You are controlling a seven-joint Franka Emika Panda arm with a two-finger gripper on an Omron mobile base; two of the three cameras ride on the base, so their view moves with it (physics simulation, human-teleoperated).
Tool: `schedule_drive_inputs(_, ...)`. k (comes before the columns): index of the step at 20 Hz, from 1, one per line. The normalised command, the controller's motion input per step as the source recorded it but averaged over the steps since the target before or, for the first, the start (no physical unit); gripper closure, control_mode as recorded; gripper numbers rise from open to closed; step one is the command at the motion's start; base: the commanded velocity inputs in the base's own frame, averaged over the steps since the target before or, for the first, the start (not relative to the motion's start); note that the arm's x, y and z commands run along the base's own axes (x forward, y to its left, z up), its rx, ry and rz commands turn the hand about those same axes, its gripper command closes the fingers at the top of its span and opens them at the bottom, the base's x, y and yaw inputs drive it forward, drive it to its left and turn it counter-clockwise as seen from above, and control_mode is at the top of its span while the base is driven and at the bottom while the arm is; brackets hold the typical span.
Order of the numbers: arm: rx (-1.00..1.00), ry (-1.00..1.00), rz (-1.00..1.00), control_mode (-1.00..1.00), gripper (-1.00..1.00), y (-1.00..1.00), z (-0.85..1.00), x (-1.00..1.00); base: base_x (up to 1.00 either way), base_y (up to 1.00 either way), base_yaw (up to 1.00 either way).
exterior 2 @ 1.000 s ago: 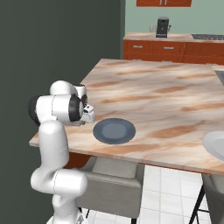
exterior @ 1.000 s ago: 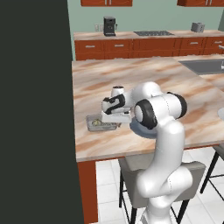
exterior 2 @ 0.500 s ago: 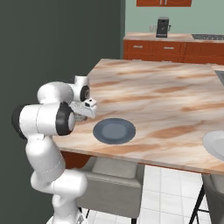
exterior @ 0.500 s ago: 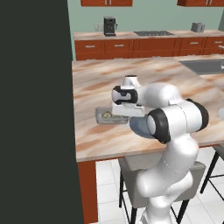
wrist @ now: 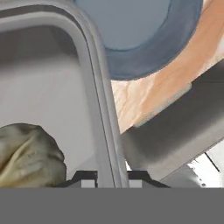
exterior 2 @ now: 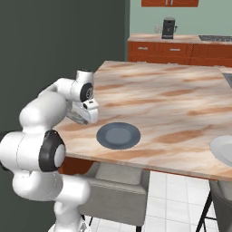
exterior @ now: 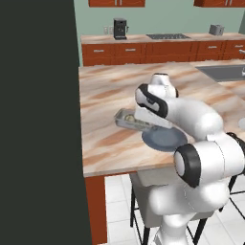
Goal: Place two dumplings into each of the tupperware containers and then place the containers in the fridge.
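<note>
My gripper [exterior: 141, 125] is shut on the short wall of a pale tupperware container [exterior: 125, 118] and holds it level, a little above the marble counter [exterior: 105, 143] near its left front corner. A tan dumpling [exterior: 129, 116] lies inside. In the hand view the container's rim [wrist: 99, 109] runs straight down between my fingertips, and a crinkled dumpling [wrist: 28, 157] sits on the tray floor to its left. From the right base view the gripper [exterior 2: 82, 119] and container [exterior 2: 76, 118] show half hidden behind the hand. The fridge is out of view.
A round blue-grey plate [exterior: 165, 138] [exterior 2: 118, 135] lies on the counter just right of the held container. A tall dark panel [exterior: 38, 119] stands close along the counter's left side. A white plate [exterior 2: 224, 152] sits at the right edge; a stool [exterior 2: 118, 190] stands below.
The container has come up off the counter in my gripper and moved slightly right and back. The arm's elbow has swung out to the right and low.
</note>
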Motion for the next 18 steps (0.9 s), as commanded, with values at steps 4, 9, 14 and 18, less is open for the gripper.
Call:
schedule_drive_inputs(4,0.01,0.06,-0.62,-1.00,1.00,0.00,0.57,-0.88,0.00,0.00,0.00)
schedule_drive_inputs(9,0.02,0.04,-0.80,-1.00,1.00,0.00,0.28,-0.79,0.00,0.00,0.00)
schedule_drive_inputs(14,-0.10,0.01,-0.60,-1.00,1.00,0.00,0.05,-0.65,0.00,0.00,0.00)
schedule_drive_inputs(18,-0.09,0.00,-0.33,-1.00,1.00,0.16,0.38,-0.17,0.00,0.00,0.00)
